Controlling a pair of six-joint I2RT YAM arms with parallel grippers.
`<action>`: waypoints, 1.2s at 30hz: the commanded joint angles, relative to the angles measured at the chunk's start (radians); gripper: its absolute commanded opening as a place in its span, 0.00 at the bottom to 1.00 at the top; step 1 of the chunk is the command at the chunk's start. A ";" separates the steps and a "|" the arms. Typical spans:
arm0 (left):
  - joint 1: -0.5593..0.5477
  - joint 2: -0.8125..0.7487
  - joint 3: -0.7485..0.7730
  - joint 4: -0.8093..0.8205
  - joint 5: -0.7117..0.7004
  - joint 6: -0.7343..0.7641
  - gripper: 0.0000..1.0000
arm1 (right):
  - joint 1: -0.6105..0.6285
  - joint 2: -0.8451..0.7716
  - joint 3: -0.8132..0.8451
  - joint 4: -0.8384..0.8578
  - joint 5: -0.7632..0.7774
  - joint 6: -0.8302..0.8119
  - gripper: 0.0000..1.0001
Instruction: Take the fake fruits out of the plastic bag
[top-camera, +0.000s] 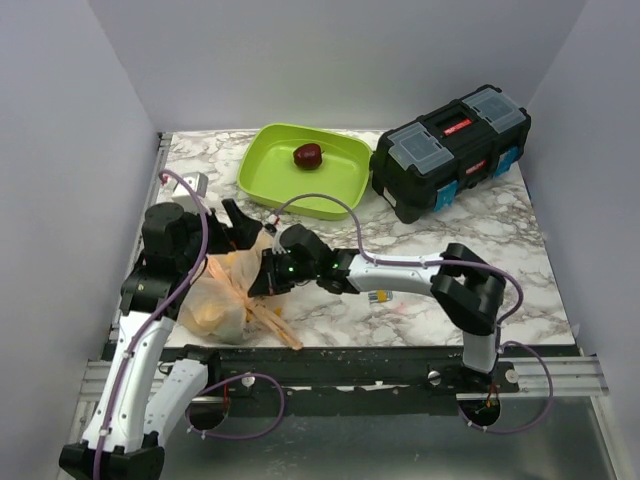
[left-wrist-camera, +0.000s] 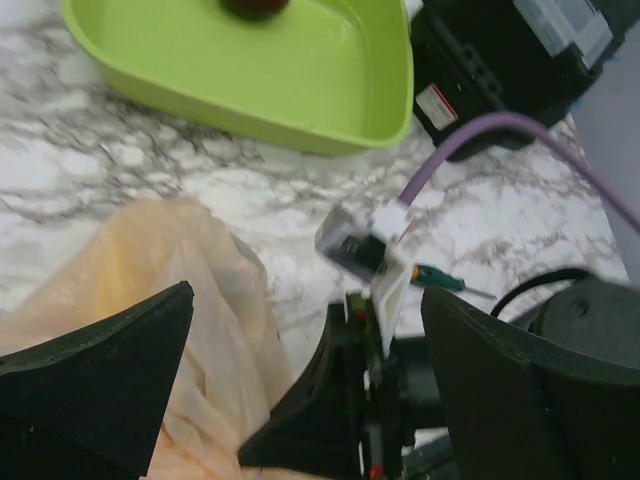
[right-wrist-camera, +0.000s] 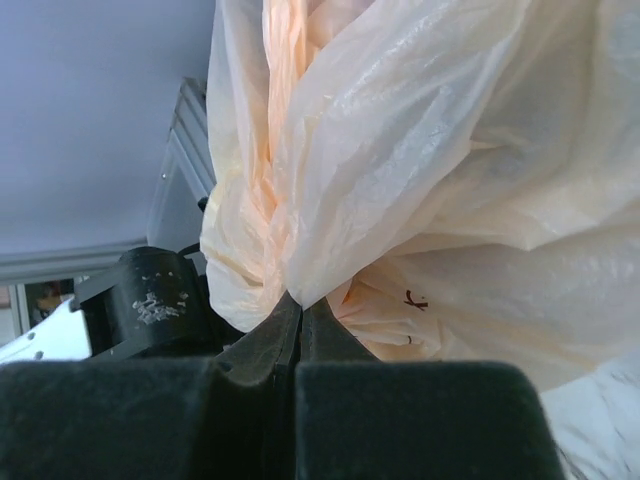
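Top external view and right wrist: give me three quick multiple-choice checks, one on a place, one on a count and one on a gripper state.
1. Where does the dark red fruit lie?
A. inside the lime-green tray
B. beside it
C. underneath it

2. How many fruits are in the tray?
A. none
B. one
C. three

3. What is the state of the right gripper?
A. wide open
B. shut on the plastic bag
C. shut on a fruit

Answers:
1. A, the fruit sits within the tray's rim.
2. B, nothing else lies in the tray.
3. B, the right wrist view shows the fingers closed together, pinching a fold of the bag.
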 joint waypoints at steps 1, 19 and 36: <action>-0.006 -0.138 -0.156 -0.030 0.207 -0.100 0.94 | -0.039 -0.124 -0.104 0.032 0.110 0.051 0.01; -0.573 0.059 -0.137 -0.179 -0.394 -0.135 0.78 | -0.196 -0.316 -0.342 0.081 0.110 0.106 0.01; -0.591 0.288 -0.125 -0.139 -0.499 -0.106 0.42 | -0.197 -0.358 -0.369 0.113 0.055 0.128 0.01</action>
